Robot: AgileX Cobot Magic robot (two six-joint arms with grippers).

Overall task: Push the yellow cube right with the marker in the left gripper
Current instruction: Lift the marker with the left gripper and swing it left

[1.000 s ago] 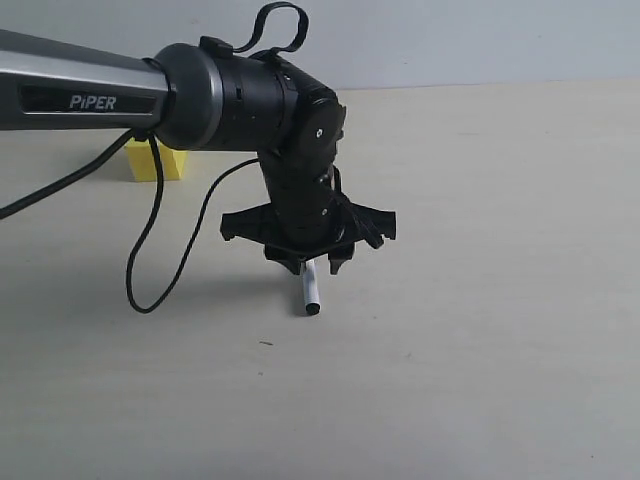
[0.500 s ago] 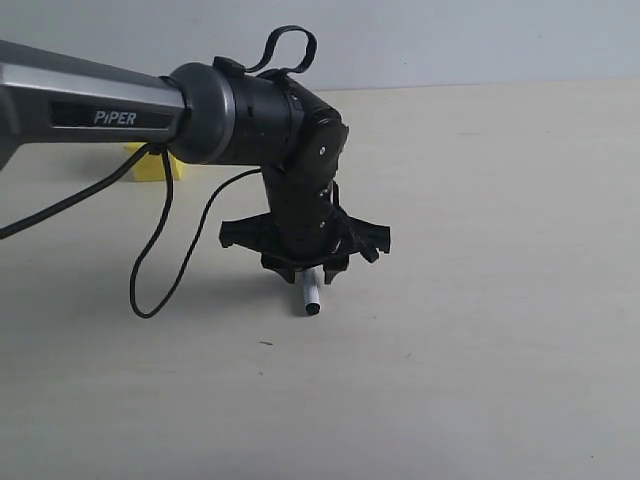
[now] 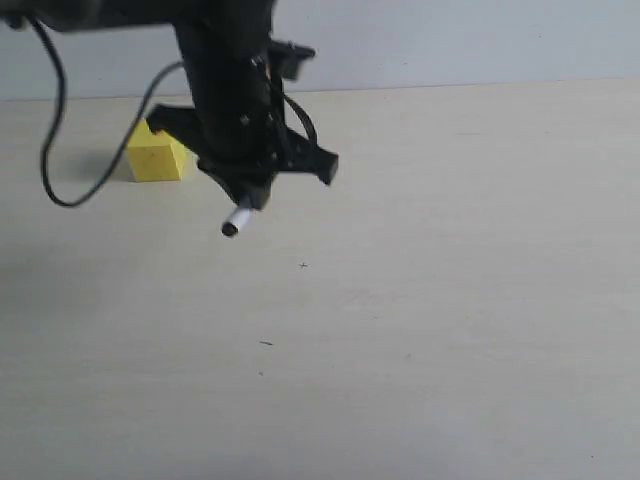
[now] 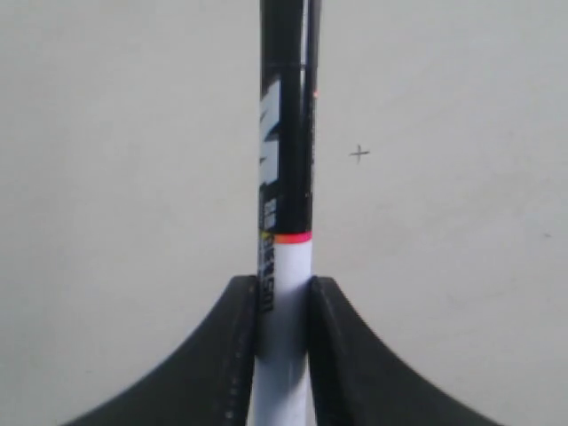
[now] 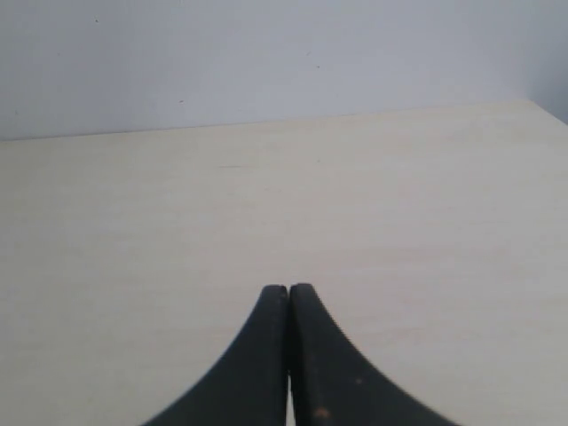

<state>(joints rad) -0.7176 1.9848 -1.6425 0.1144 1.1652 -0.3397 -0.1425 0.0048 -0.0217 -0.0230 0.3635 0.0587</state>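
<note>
The left gripper (image 3: 245, 200) squeezes the marker (image 3: 237, 220) tight, and its white end pokes out, tilted down toward the table (image 3: 450, 300). The yellow cube (image 3: 157, 155) sits on the table near the gripper's left side. The right gripper (image 5: 288, 297) is pinched closed on nothing

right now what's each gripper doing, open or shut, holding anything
Left gripper: shut on the marker.
Right gripper: shut, holding nothing.
</note>
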